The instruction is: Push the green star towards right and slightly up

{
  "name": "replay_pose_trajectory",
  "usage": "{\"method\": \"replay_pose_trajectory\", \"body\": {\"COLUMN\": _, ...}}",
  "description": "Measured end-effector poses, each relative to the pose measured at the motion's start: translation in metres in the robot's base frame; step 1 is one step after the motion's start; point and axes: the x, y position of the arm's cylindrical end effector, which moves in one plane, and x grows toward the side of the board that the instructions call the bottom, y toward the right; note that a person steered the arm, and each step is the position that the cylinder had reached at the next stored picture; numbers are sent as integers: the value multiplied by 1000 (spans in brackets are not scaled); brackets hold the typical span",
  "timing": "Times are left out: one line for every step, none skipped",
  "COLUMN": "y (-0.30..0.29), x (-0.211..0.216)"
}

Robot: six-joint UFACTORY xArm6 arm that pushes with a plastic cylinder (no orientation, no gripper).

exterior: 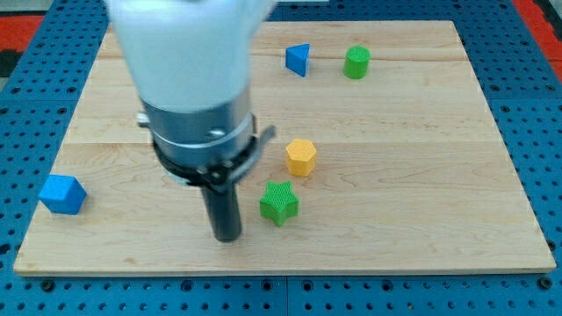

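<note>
The green star lies on the wooden board a little below the view's middle. My tip rests on the board just left of and slightly below the star, a short gap apart from it. The rod rises into the large white and grey arm body that hides the board's upper left part.
A yellow hexagonal block sits just above and right of the star. A blue triangular block and a green cylinder lie near the view's top. A blue block sits at the left edge. Blue pegboard surrounds the board.
</note>
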Motion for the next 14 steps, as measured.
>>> {"method": "replay_pose_trajectory", "body": {"y": 17, "x": -25}}
{"method": "replay_pose_trajectory", "body": {"y": 55, "x": -28}}
{"method": "replay_pose_trajectory", "body": {"y": 90, "x": -28}}
{"method": "replay_pose_trajectory", "body": {"y": 134, "x": -27}}
{"method": "replay_pose_trajectory", "body": {"y": 135, "x": -7}}
{"method": "replay_pose_trajectory", "body": {"y": 135, "x": 6}}
{"method": "replay_pose_trajectory", "body": {"y": 155, "x": 9}}
{"method": "replay_pose_trajectory", "body": {"y": 161, "x": 6}}
{"method": "replay_pose_trajectory", "body": {"y": 164, "x": -4}}
{"method": "replay_pose_trajectory", "body": {"y": 199, "x": -12}}
{"method": "replay_pose_trajectory", "body": {"y": 225, "x": -12}}
{"method": "replay_pose_trajectory", "body": {"y": 230, "x": -16}}
{"method": "replay_pose_trajectory", "body": {"y": 225, "x": -23}}
{"method": "replay_pose_trajectory", "body": {"y": 221, "x": -35}}
